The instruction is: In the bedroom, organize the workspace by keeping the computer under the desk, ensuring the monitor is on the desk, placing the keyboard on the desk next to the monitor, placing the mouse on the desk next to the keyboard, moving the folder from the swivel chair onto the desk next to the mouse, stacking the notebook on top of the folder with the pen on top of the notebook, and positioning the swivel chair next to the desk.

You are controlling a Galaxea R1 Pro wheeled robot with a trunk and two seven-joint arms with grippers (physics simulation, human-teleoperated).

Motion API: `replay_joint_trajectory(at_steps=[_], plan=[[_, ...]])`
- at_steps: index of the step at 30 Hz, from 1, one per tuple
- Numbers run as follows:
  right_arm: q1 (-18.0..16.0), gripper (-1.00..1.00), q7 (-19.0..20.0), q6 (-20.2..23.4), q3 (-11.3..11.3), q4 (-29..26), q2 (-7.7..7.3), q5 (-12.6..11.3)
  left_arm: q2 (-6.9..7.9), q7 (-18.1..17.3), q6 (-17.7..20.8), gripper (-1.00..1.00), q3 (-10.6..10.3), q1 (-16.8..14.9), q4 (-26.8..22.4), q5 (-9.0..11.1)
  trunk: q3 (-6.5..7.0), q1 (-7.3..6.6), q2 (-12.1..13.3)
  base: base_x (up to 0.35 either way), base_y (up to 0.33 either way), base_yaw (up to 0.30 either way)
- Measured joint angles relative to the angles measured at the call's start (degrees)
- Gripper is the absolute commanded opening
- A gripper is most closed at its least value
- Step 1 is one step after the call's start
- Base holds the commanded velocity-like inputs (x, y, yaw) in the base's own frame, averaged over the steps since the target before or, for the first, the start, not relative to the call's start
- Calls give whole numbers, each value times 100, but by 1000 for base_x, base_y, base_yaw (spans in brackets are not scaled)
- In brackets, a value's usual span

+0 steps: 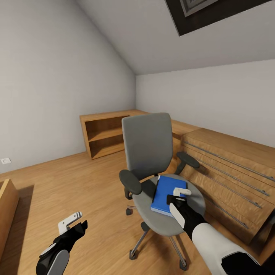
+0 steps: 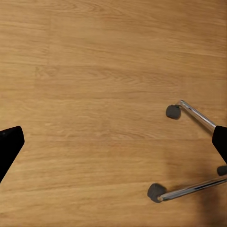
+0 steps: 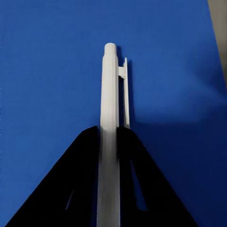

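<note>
Fingers of the right gripper (image 3: 109, 142) are pinched tight on the pen (image 3: 109, 94), and the right wrist view shows it plainly: two black fingers meet around the white barrel, the clip end poking out past the tips. Behind the pen it's solid blue, that's the folder (image 3: 52, 71), with a sliver of grey seat at one corner. From the head view, the right gripper (image 1: 180, 194) hangs directly over the near end of the folder (image 1: 165, 193), which lies flat on the grey seat of the swivel chair (image 1: 148, 143), a little towards the robot's right side of the seat. Whether the pen tip touches the folder, I can't tell.

Over to the left gripper (image 1: 72, 222): it sits low and well apart from the chair, out over the wood floor (image 1: 76, 183). In the left wrist view its jaws stand wide apart with nothing between them, just planks, plus two chrome legs of the chair base (image 2: 194, 116) ending in dark casters off to one side.

Further out, the chair faces the robot, dark armrests either side, back upright. Behind it runs low light-wood shelving (image 1: 105, 135) into the corner, and a wooden dresser (image 1: 229, 172) with long rail handles along the right wall, under the sloped grey ceiling
</note>
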Motion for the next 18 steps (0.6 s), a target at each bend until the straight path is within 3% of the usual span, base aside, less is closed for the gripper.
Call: replay_joint_trajectory(at_steps=[4,12,18], plan=[[0,-100,3,-4,0,-2,-5,-22,0,-1,-8,100,0,1,0,0,0,0,0,0,0,0],[1,-100,8,-8,-2,246,-8,-26,0,7,-9,100,0,5,0,0,143,-175,320,0,0,0],[7,-100,-10,59,6,-337,-26,-50,0,7,-95,100,0,9,-11,1,250,-306,561,0,0,0]])
